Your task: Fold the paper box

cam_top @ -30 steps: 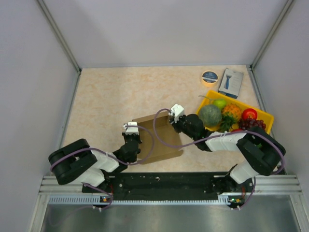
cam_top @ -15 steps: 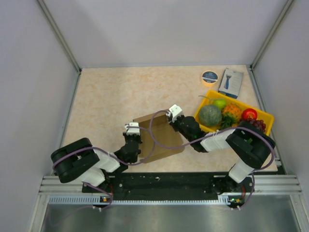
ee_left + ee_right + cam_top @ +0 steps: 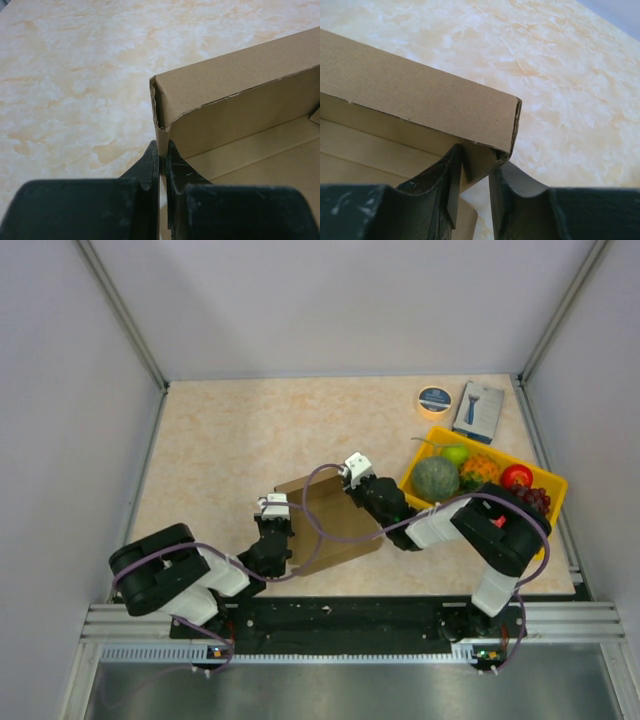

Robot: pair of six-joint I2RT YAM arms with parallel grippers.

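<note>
The beige marbled surface (image 3: 250,440) fills the middle of the overhead view. On it, near the front edge and between the two arms, sits the paper box (image 3: 340,530), a brown cardboard carton, half folded, with its walls raised and its inside open to the top. From the box, a yellow tray (image 3: 553,483) lies at about 3 o'clock, well apart from it, with a green melon (image 3: 435,478) and other fruit in it. A blue-and-white box (image 3: 478,411) lies at about 2 o'clock near the back right corner, and a roll of tape (image 3: 434,400) lies just beside it on the 9 o'clock side.

The right gripper (image 3: 358,480) is at the carton's 1 o'clock corner. In its wrist view the right gripper (image 3: 475,165) stands part open, and its two fingers clasp the thick folded wall just below that corner, one inside and one outside. The left gripper (image 3: 277,520) is at the carton's 9 o'clock edge. In its wrist view the left gripper (image 3: 161,150) is nearly closed and pinches the thin side wall just below the upright corner.
</note>
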